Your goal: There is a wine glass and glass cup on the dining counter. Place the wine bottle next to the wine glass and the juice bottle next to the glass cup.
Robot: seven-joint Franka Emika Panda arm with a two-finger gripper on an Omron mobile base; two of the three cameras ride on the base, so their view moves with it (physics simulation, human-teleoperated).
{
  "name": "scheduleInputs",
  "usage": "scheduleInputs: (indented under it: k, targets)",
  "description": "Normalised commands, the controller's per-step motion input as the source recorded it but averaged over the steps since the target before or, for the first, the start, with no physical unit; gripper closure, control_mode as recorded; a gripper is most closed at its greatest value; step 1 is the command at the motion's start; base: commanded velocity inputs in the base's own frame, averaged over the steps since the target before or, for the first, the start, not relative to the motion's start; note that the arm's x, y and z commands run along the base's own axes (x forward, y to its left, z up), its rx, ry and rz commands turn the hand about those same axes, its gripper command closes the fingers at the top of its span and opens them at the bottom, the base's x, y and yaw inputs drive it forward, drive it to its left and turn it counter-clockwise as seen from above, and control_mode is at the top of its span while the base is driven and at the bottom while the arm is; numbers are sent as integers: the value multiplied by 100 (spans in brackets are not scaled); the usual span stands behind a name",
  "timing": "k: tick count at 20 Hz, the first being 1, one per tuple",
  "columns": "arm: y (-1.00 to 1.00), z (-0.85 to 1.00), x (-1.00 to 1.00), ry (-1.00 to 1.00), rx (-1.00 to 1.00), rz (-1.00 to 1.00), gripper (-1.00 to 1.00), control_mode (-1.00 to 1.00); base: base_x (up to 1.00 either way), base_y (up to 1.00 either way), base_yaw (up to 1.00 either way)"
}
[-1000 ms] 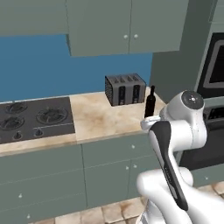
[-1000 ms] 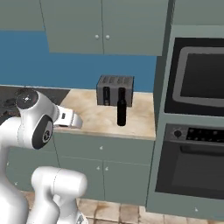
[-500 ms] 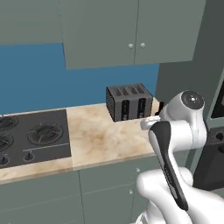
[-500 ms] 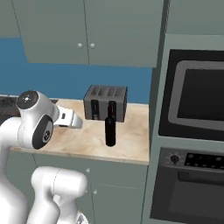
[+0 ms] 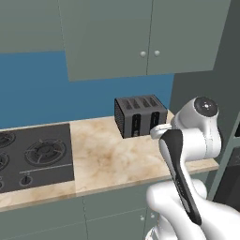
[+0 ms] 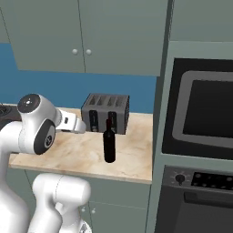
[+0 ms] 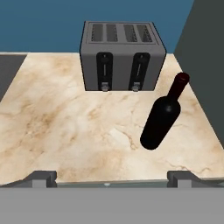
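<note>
Wine bottle (image 7: 162, 114) upright on marbled counter (image 7: 65, 127), right of centre in hand view, ahead and right of gripper (image 7: 112, 178). Fingertips (image 7: 42, 177) at bottom edge, spread wide, holding nothing, well short of bottle. Bottle long axis vertical; neck leans toward upper right only by camera tilt. Judgement: gripper must advance and shift right. Toaster (image 7: 122, 55) behind bottle, upper centre, near but apart. In right base view, bottle (image 6: 109, 142) stands centre frame, before toaster (image 6: 105, 113).

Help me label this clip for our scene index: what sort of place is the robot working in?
A rendered home kitchen, it seems: a marbled counter carries a four-slot toaster and a dark wine bottle, with a black gas hob on one side, a built-in oven on the other, and grey-green cupboards overhead.
</note>
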Motion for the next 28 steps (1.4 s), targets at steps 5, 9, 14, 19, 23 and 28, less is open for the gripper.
scheduleInputs:
  k: [5, 9, 14, 19, 23, 28]
  targets:
    - [0, 0, 0, 0, 0, 0, -100, 100, 0, 0, 0]
    - [0, 0, 0, 0, 0, 0, -100, 100, 0, 0, 0]
    - [0, 0, 0, 0, 0, 0, -100, 100, 0, 2, 0]
    - [0, 0, 0, 0, 0, 0, -100, 100, 0, 0, 0]
    - [0, 0, -6, 0, 0, 0, -100, -100, 0, 0, 0]
    - [7, 0, -5, -12, 0, -25, -100, -100, 0, 0, 0]
